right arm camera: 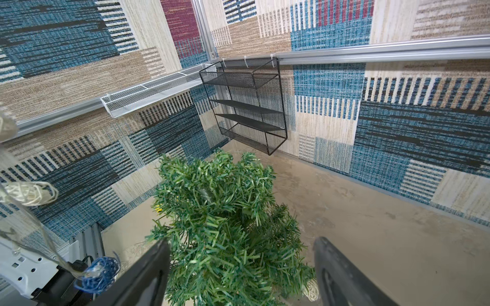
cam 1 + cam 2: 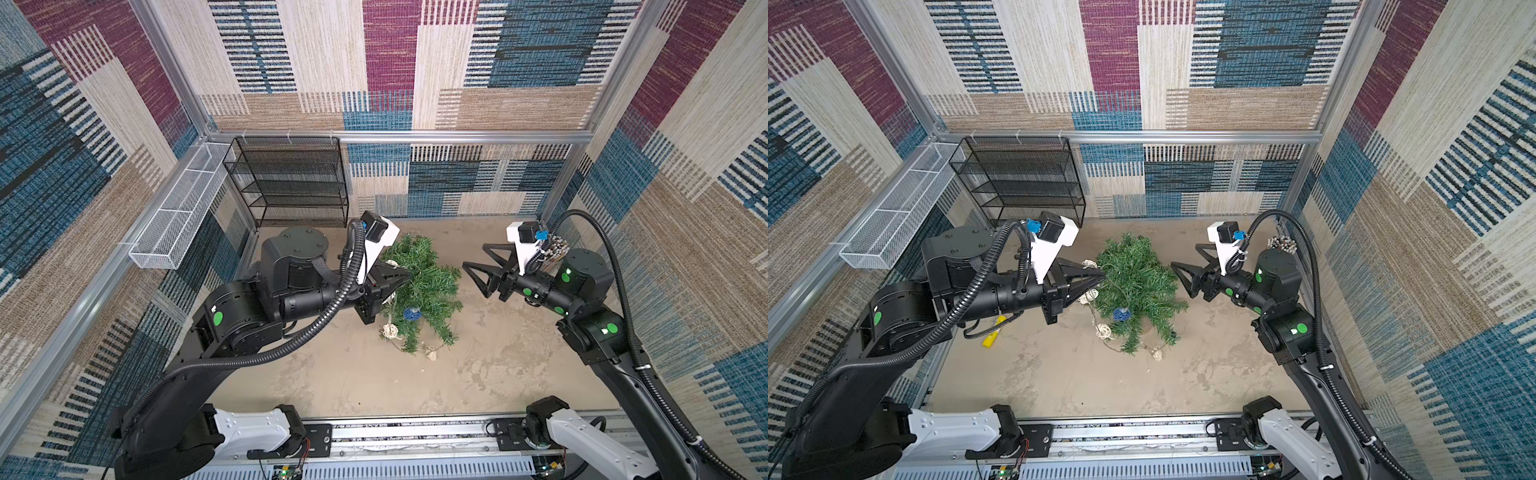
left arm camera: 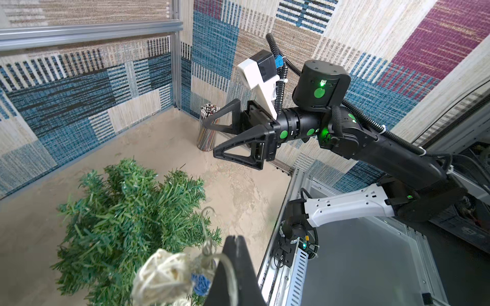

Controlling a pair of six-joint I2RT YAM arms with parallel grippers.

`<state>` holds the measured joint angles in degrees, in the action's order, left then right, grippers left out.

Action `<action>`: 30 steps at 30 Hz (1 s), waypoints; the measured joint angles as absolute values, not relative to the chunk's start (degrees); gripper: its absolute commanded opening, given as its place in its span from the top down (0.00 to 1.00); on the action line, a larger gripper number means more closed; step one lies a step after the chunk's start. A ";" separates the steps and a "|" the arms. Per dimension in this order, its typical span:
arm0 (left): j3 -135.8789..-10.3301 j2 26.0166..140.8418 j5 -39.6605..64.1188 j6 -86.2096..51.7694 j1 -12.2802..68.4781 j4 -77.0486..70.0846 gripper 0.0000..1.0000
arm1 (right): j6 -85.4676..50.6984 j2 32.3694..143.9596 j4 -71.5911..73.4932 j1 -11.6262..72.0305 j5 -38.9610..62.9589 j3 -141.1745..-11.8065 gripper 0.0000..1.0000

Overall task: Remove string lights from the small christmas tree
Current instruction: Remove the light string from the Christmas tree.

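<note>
The small christmas tree [image 2: 424, 282] [image 2: 1138, 278] stands mid-table between both arms. The string lights [image 2: 390, 331] hang down its near side: cream woven balls and a blue ball [image 2: 1120, 313] on a thin pale wire. My left gripper [image 2: 409, 274] [image 3: 236, 238] is shut at the tree's left edge, with the wire pinched and running over its fingers beside a cream ball [image 3: 161, 275]. My right gripper [image 2: 476, 257] [image 1: 240, 246] is open just right of the tree, whose branches [image 1: 220, 212] show between its fingers. Strung balls [image 1: 30, 193] hang raised in the right wrist view.
A black mesh shelf [image 2: 291, 183] and a white mesh tray [image 2: 183, 208] hang on the back-left walls. A cup of pencils [image 3: 208, 127] stands in the back right corner behind the right arm. A yellow object [image 2: 994, 330] lies under the left arm.
</note>
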<state>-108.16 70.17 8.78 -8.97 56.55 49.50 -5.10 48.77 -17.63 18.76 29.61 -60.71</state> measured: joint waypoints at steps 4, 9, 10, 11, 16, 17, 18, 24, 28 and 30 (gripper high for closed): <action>-111.74 73.69 7.94 -7.11 57.49 48.90 1.00 | -4.89 46.98 -17.67 18.79 31.59 -60.73 0.10; -115.77 78.11 8.51 -5.54 57.58 48.03 1.00 | -5.74 45.45 -16.32 18.85 37.17 -59.79 0.08; -116.55 78.89 8.99 -5.19 57.65 47.59 1.00 | -6.17 45.39 -15.99 18.96 38.59 -59.42 0.08; -117.30 79.57 9.41 -4.84 57.76 47.03 1.00 | -6.48 45.34 -15.59 19.14 39.94 -59.05 0.07; -121.75 83.07 11.66 -4.38 58.06 44.80 1.00 | -10.81 44.66 -10.57 21.76 45.21 -55.42 0.07; -122.50 83.68 12.43 -4.38 58.13 44.31 1.00 | -11.44 44.64 -9.54 22.63 45.74 -54.74 0.07; -123.17 84.31 12.69 -4.38 58.17 43.75 1.00 | -12.10 44.66 -8.69 23.75 46.00 -54.15 0.07; -124.68 86.52 13.96 -4.32 58.63 42.11 1.00 | -12.78 45.91 -5.58 32.40 44.64 -52.97 0.07; -124.90 87.29 14.50 -4.32 58.63 41.34 1.00 | -11.68 47.81 -5.23 37.17 40.77 -52.95 0.07; -125.25 87.61 15.20 -4.32 58.63 40.91 1.00 | -11.25 49.10 -4.89 38.74 38.59 -52.95 0.07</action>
<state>-125.25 87.61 15.20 -4.32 58.63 40.91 -11.25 49.10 -4.89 38.74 38.59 -52.95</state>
